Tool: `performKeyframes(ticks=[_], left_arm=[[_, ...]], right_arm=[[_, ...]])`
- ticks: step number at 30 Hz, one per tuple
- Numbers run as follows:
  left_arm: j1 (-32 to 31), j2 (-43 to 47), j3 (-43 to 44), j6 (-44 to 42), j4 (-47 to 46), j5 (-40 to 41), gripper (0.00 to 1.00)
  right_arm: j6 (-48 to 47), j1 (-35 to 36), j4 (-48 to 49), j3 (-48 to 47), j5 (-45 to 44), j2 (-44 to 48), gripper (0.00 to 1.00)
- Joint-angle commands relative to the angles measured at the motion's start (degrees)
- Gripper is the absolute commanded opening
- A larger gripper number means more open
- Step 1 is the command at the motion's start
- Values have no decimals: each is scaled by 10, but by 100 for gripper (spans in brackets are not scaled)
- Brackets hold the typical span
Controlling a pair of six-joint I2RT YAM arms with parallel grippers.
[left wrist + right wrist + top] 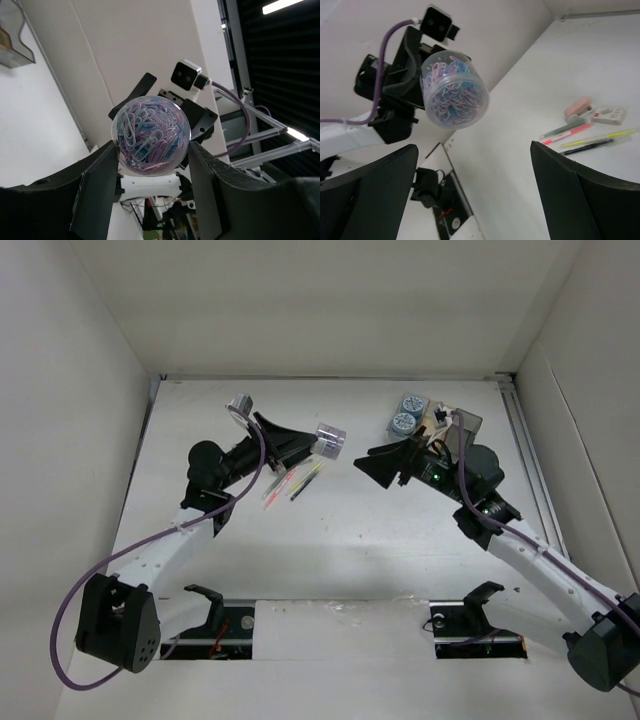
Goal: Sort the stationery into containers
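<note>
Soft, even white light fills the overhead view, leaving only faint shadows on the table (pixel 340 550), while the left wrist view is contrasty (a ceiling light strip (pixel 280 6) glares against darkness), with the paper-clip tub (pixel 150 135) sharp but the left gripper's fingers (pixel 375 195) dark and blurred.

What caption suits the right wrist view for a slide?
Left pincer holds a clear tub of paper clips before the open right pincer; pens lie beyond.

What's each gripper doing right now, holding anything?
Left gripper: closed on a clear tub of paper clips, lifted off the table.
Right gripper: open, holding nothing.
</note>
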State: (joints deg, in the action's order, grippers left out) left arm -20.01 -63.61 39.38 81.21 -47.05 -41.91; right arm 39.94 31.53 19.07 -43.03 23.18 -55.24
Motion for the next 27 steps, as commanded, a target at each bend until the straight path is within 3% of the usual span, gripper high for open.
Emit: performKeyframes(ticks=[1, 5, 27], left_arm=[[4, 15, -16, 72, -130, -39, 31], [4, 15, -22, 86, -147, -46, 31], [-19, 11, 13, 29, -70, -56, 32]], right_arm=[[43, -12, 100, -17, 125, -6, 100], [59, -12, 120, -31, 185, -36, 100], [82, 6, 152, -75, 162, -99, 100]])
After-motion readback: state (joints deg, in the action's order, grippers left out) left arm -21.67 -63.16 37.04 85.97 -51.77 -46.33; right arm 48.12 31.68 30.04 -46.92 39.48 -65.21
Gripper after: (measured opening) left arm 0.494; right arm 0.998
